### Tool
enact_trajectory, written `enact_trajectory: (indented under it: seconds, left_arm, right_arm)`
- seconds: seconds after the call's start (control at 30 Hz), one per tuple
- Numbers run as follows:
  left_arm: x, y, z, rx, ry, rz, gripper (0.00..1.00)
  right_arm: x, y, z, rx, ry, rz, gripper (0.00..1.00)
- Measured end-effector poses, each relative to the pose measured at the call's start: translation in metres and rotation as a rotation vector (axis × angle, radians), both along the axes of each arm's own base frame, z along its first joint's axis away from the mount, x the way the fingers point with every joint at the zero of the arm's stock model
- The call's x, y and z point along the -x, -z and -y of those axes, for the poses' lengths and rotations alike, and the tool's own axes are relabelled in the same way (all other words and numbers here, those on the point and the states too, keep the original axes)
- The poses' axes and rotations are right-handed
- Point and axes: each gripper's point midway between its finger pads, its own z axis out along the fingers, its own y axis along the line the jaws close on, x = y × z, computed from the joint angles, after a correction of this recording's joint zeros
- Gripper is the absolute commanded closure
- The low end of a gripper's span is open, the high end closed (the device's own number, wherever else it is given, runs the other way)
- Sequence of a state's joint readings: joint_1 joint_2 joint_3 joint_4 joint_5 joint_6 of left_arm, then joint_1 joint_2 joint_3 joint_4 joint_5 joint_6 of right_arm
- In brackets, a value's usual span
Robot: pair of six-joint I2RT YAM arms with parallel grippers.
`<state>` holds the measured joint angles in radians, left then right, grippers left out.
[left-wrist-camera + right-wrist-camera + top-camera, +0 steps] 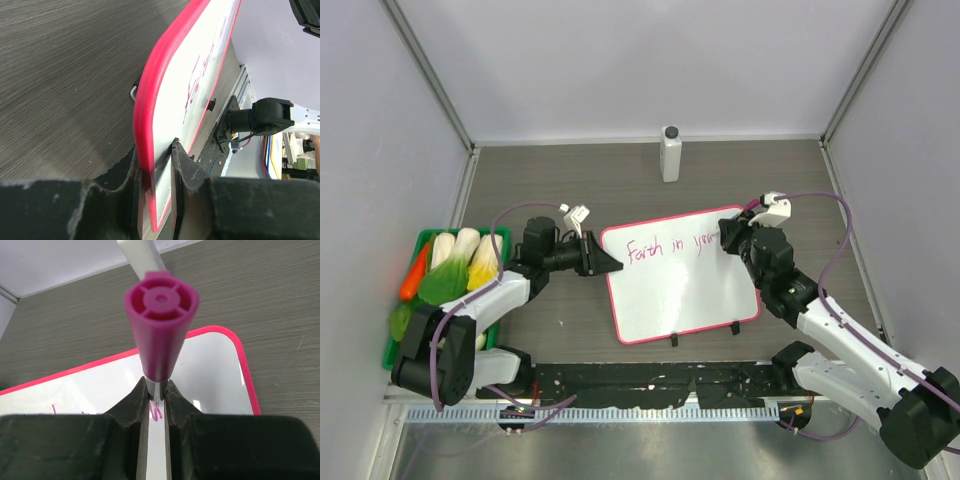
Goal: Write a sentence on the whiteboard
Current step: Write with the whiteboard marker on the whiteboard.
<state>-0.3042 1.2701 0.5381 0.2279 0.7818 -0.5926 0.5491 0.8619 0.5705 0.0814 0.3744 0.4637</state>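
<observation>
Here, the dark wooden table carries the whiteboard in its middle, a little turned, with its two black clip feet at the near edge. The left arm reaches in a bent line to the board's left edge, where the left gripper is clenched on the pink frame, one finger on each face. The right arm bends over the board's far right corner. The right gripper is closed tight around a magenta marker above the white surface. A green tray of vegetables sits by the left wall, beside the left arm. Bare wood separates the board's far edge from a white bottle near the back wall, and more runs along its right edge. The sentence, thin pink handwriting, reads "Faith in yo" before the gripper hides its end.
</observation>
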Motion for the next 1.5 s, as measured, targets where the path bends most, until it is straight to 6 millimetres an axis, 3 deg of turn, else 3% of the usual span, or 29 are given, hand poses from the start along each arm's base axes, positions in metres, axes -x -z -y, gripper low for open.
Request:
enact_trajectory:
  seconds: [1.0,1.5]
  left_arm:
    - [0.0,0.001,0.0,-0.001,-0.001,-0.001,1.0]
    - [0.0,0.001,0.0,0.0,-0.001,-0.001,1.0]
  right_arm:
    - [-0.008,0.005,0.008,0.025,0.056,-0.008,0.99]
    - [0.003,0.013,0.009,0.028,0.032,-0.029,0.99]
